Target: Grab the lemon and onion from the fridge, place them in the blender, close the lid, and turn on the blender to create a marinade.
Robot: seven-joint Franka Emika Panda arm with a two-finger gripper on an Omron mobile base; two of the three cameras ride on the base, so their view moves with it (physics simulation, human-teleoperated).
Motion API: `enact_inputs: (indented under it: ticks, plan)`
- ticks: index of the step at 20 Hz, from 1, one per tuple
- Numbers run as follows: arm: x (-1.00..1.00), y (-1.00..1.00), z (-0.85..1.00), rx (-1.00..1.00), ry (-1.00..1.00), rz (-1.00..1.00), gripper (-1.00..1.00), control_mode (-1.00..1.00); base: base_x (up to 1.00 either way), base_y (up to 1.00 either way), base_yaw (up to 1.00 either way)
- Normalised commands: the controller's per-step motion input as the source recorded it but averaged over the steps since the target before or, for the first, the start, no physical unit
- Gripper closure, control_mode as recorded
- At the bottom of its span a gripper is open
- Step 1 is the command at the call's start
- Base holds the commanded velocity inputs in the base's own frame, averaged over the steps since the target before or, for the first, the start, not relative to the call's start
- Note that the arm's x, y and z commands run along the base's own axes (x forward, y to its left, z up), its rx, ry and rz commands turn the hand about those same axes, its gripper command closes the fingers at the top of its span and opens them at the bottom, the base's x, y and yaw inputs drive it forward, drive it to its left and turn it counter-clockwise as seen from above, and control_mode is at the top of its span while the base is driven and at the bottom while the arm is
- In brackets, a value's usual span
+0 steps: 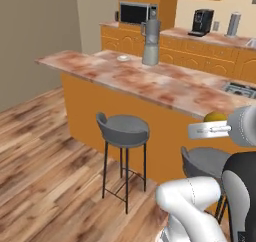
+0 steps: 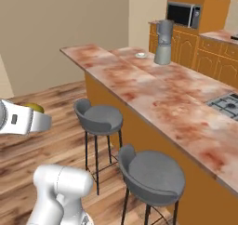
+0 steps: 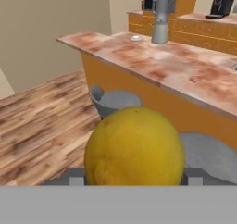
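The lemon (image 3: 134, 146) is gripped in the pincer (image 3: 134, 179), well short of the worktop (image 1: 165, 86). The blender (image 1: 151, 42) and lid (image 1: 123, 58) are seen at its far end.

even, bright, flat rendered light in all views; faint soft shadows under the stools (image 1: 123, 131) on the wood floor (image 1: 45, 151); no glare, slightly soft edges, low resolution throughout

You've got one lemon (image 3: 134, 146), one blender (image 1: 151, 42), one lid (image 1: 123, 58), two stools (image 2: 98, 118), one microwave (image 1: 136, 13), one coffee machine (image 1: 201, 22).
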Motion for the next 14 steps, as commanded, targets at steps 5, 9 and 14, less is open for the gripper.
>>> enact_inputs:
  ticks: [5, 9, 14]
  plan:
    - [0.00, 0.00, 0.00, 0.00, 0.00, 0.00, 1.00, 1.00, 1.00, 1.00, 0.00]
    - [0.00, 0.00, 0.00, 0.00, 0.00, 0.00, 1.00, 1.00, 1.00, 1.00, 0.00]
    - [0.00, 0.00, 0.00, 0.00, 0.00, 0.00, 1.00, 1.00, 1.00, 1.00, 0.00]
